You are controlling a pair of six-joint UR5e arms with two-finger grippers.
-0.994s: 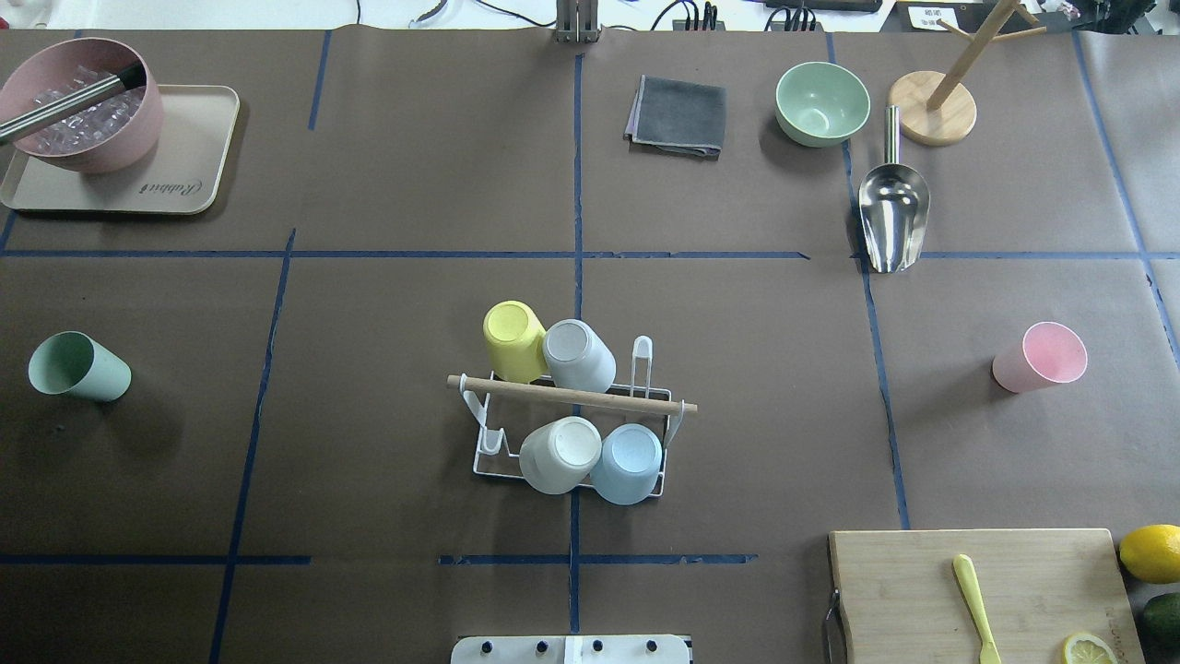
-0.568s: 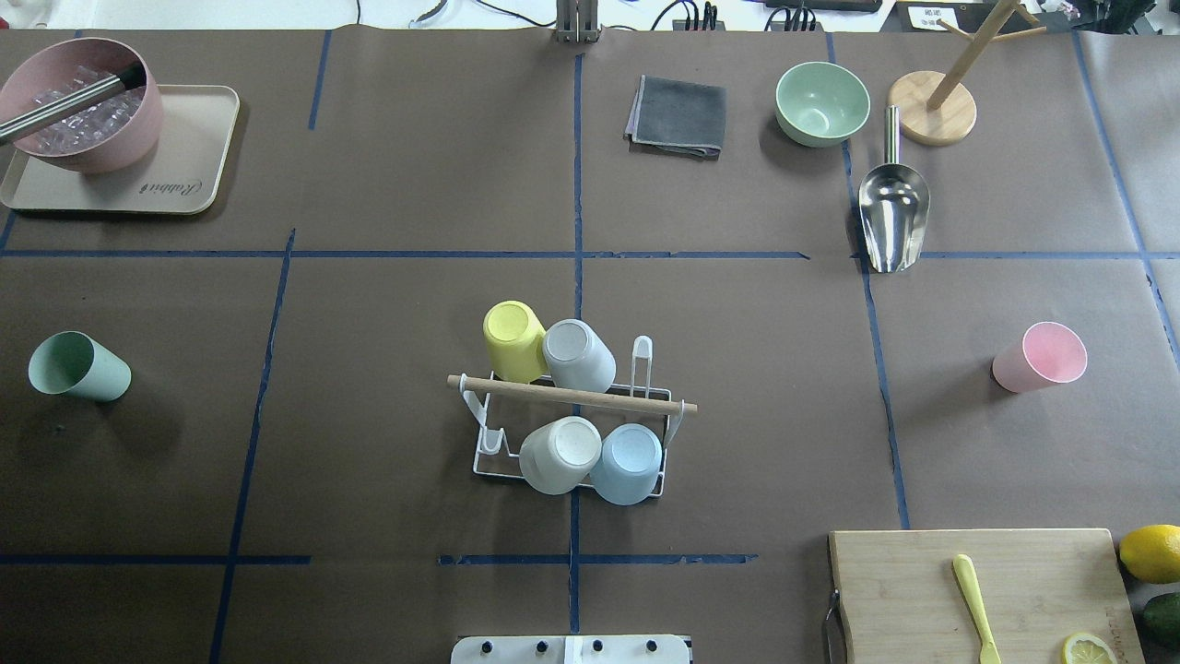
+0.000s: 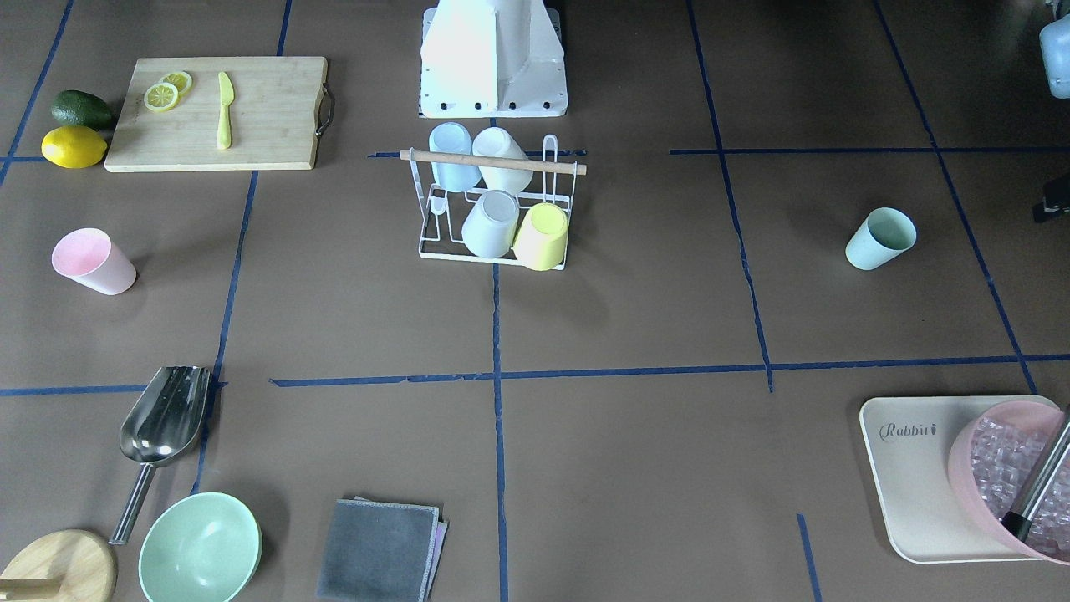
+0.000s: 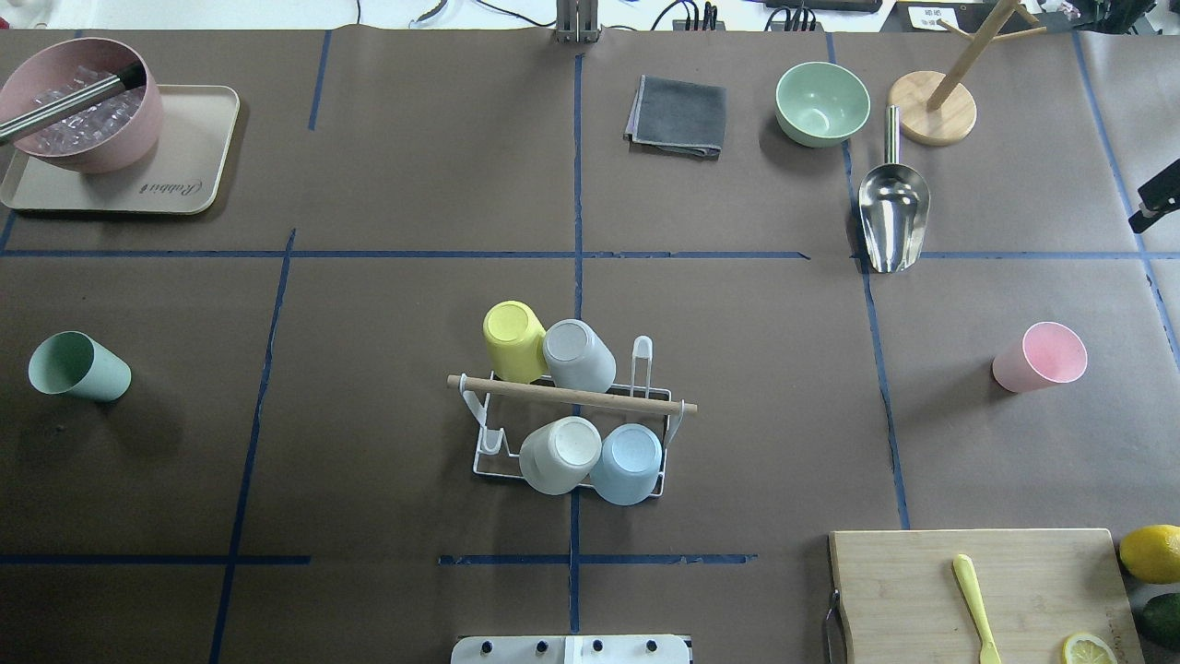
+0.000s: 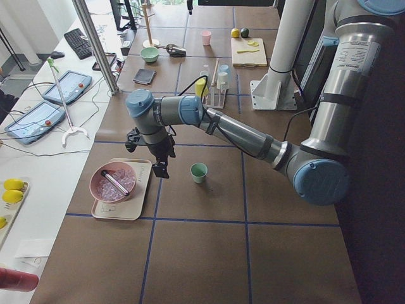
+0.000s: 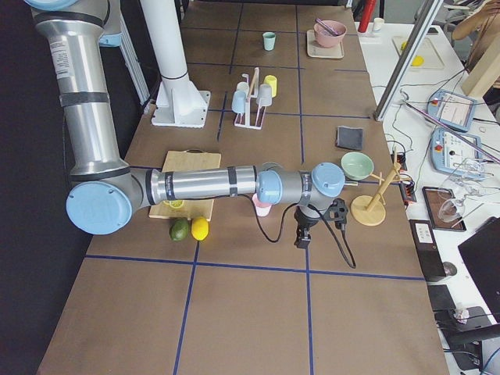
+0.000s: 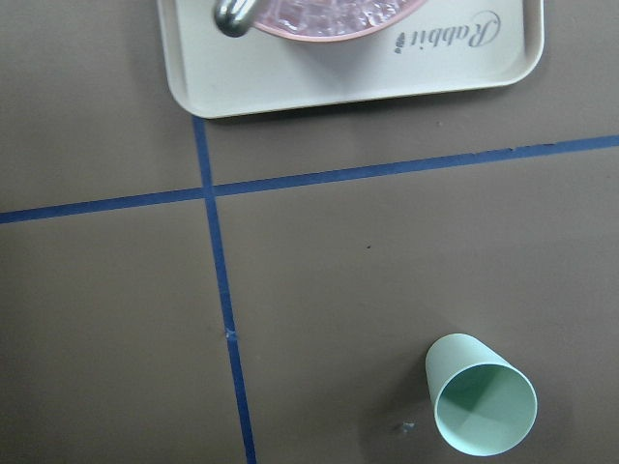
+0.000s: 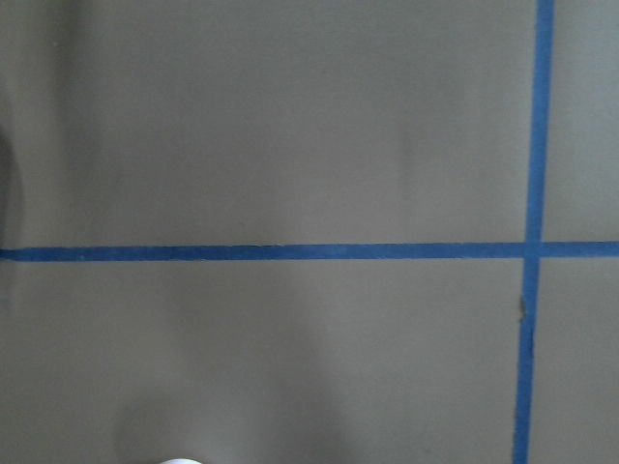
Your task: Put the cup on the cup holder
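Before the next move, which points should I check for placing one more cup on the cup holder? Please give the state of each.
1. Free prong on the cup holder: ok, two stand empty, four are taken.
2. Green cup free to grasp: ok, upright, nothing near it.
3. Pink cup free to grasp: ok, upright, nothing near it.
4. Cup mouth facing down for a prong: not ok, both mouths face up.
5. Left gripper open: cannot tell.
6. Right gripper open: cannot tell.
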